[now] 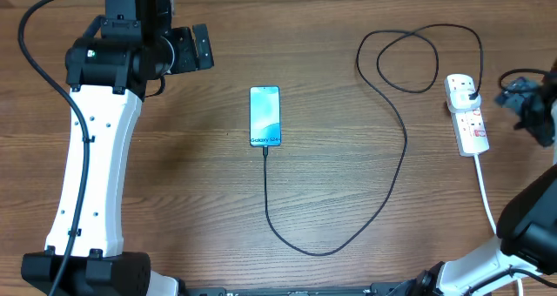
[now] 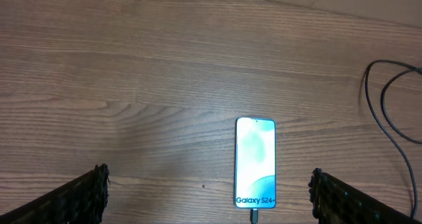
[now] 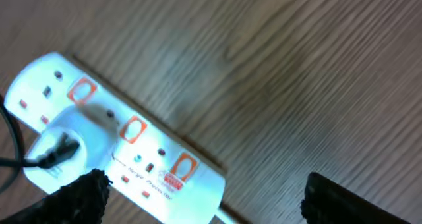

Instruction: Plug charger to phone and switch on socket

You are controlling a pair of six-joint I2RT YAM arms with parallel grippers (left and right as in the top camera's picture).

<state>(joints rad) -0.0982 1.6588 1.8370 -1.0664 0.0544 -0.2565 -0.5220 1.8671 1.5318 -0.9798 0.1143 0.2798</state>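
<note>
The phone (image 1: 265,116) lies in the table's middle with its blue-teal screen lit; it also shows in the left wrist view (image 2: 255,163). The thin black charger cable (image 1: 383,205) has its small tip in the phone's near end (image 2: 254,217), loops right, and ends in a plug seated in the white socket strip (image 1: 467,115), seen close in the right wrist view (image 3: 132,155). My left gripper (image 1: 193,50) is open, up and left of the phone. My right gripper (image 1: 520,94) is open, just right of the socket and above it.
The socket's thick white cord (image 1: 484,187) runs toward the table's front edge. The cable's loops (image 1: 418,57) lie at the back right. The white left arm (image 1: 91,165) stretches along the table's left side.
</note>
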